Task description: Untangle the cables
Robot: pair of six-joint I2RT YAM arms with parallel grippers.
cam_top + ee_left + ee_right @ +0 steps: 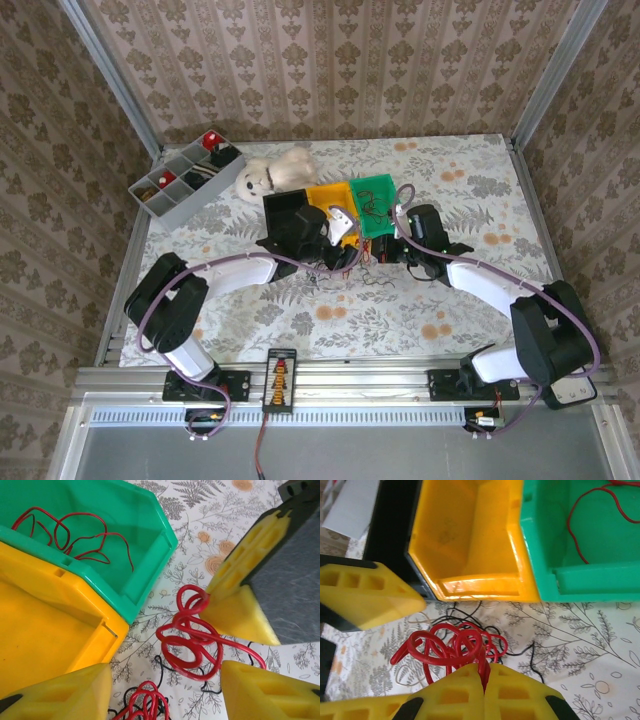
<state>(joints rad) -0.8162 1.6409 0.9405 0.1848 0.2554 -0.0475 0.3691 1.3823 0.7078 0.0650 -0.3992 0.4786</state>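
Yellow fingers point(455, 695) of my right pincer point(483, 670) sit closest to the lens, squeezed together on a red cable point(451, 647). It curls in a bunch of loops just past the tips, with thin black cables point(532, 655) lying under and beside it. My left pincer point(165, 672) hangs right next to the bunch, fingers apart, nothing in them. More red loops point(145, 700) lie low between those open fingers.

I think pulling too hard is the danger. The loops cross each other many times, so a quick tug could make a knot tighter or drag the black cables along. The two pincers are very near and could bump.

Past the bunch stand a yellow bin point(470, 540) and a green bin point(580, 575), touching side by side. A loose red cable point(70, 535) lies in the green one. The surface point(450, 300) wears a flowery cloth. A grey tray point(185, 185) and a soft toy point(275, 172) sit on its far side, to the left. Patterned paper covers the walls point(330, 60).
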